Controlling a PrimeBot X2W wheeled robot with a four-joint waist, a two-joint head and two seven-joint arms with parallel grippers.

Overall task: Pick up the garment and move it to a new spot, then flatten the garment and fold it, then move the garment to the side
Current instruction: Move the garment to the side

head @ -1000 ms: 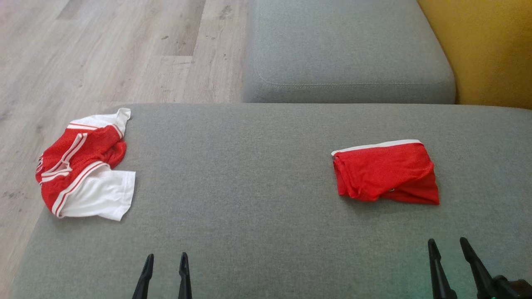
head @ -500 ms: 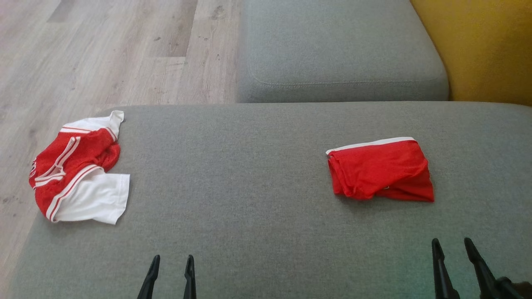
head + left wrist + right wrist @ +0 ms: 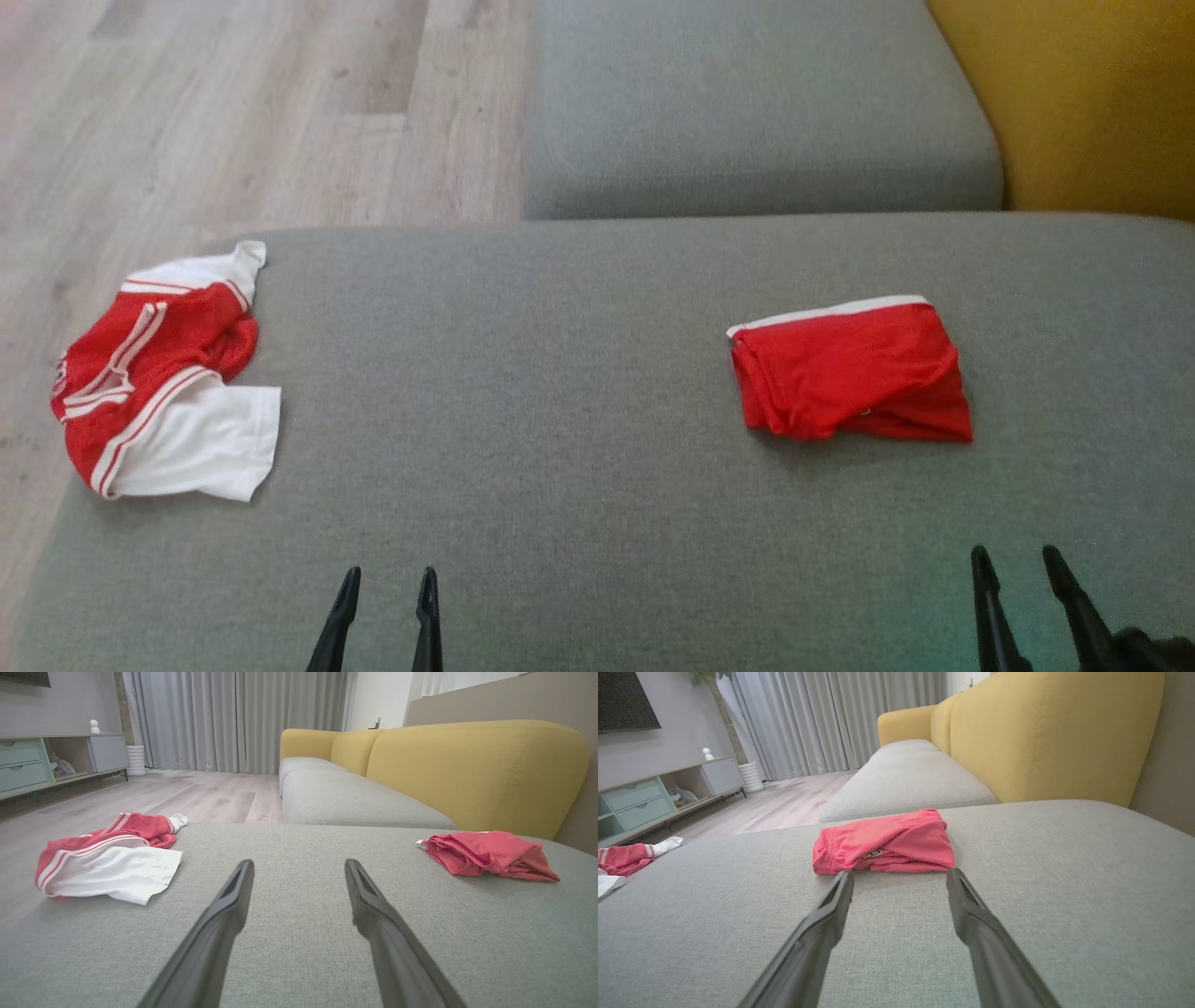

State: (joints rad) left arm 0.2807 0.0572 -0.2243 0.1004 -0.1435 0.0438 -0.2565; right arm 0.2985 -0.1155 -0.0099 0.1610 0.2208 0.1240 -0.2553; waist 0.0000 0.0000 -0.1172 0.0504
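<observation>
Low, spread: left gripper (image 3: 390, 571), right gripper (image 3: 1014, 553)

From the head: high up, facing forward and down onto the grey sofa seat (image 3: 579, 392), far enough back to take in the red-and-white garment (image 3: 168, 373) at left and the folded red garment (image 3: 850, 373) at right.

From the left wrist: low, nearly skimming the seat, sighting along the left claw (image 3: 299, 863) toward the yellow backrest (image 3: 467, 774), with both garments shared.

From the right wrist: equally low, near the folded red garment, sighting along the right claw (image 3: 901, 872), with the red-and-white garment at the left edge.
</observation>
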